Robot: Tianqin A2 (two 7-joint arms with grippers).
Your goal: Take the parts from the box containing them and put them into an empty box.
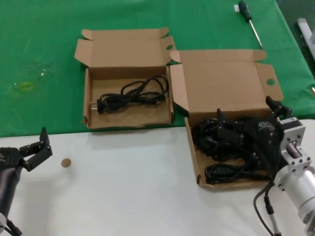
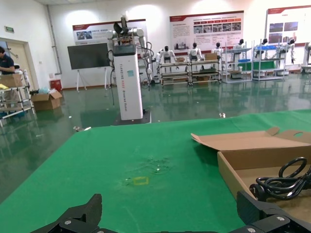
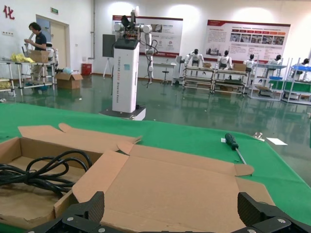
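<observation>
Screwdriver (image 1: 250, 22) on green cloth (image 1: 44, 59); brown disc (image 1: 66, 162) on white tabletop (image 1: 123, 187).

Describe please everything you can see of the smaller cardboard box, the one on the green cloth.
The smaller cardboard box is shallow, brown and open, its hinged lid folded back, with rounded tabs at its top corners. It lies flat on the green cloth, close beside the larger cardboard box. Its front wall looks slightly ragged. Inside lies one coiled black cable with a plug. Neither gripper touches it.

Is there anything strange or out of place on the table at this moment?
Yes. A screwdriver lies loose on the green mat behind the larger box, and a small round cardboard disc sits alone on the white surface near the left gripper.
</observation>
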